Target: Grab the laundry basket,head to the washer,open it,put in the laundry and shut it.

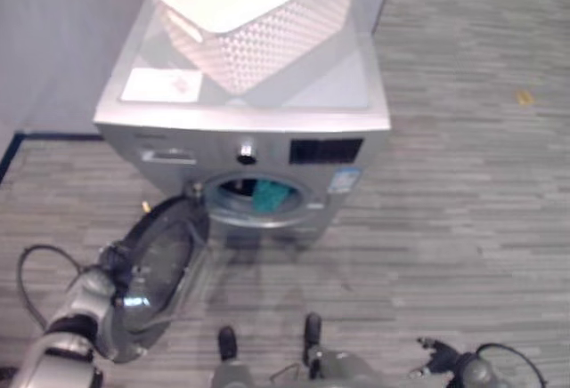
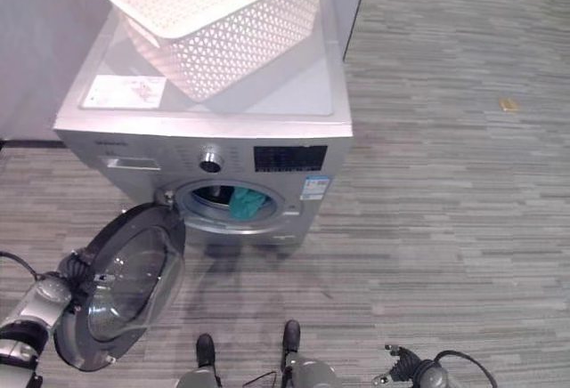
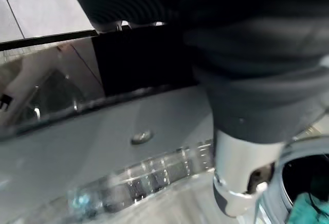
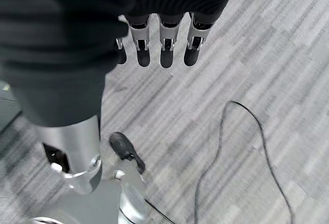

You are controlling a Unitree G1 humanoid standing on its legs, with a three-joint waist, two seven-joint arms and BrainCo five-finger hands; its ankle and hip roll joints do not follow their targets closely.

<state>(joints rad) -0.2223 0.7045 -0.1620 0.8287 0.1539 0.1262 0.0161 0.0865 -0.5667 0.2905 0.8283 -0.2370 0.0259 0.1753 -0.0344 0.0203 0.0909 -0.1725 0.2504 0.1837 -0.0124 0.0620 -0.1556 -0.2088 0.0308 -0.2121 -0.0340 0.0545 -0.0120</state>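
Two hands low: right hand (image 4: 162, 49) idle over floor (image 2: 445, 183), fingers straight and empty; left hand (image 1: 114, 259) at rim of open door (image 2: 129, 286), finger state impossible to tell. Beyond, teal laundry (image 2: 245, 201) in drum of washer (image 2: 294, 108); basket (image 2: 209, 19) on top. Door likely stiff, hinged, glass slick; best pushed at rim.

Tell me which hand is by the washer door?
The left hand, at the open washer door. The right hand hangs over the floor, away from the washer.
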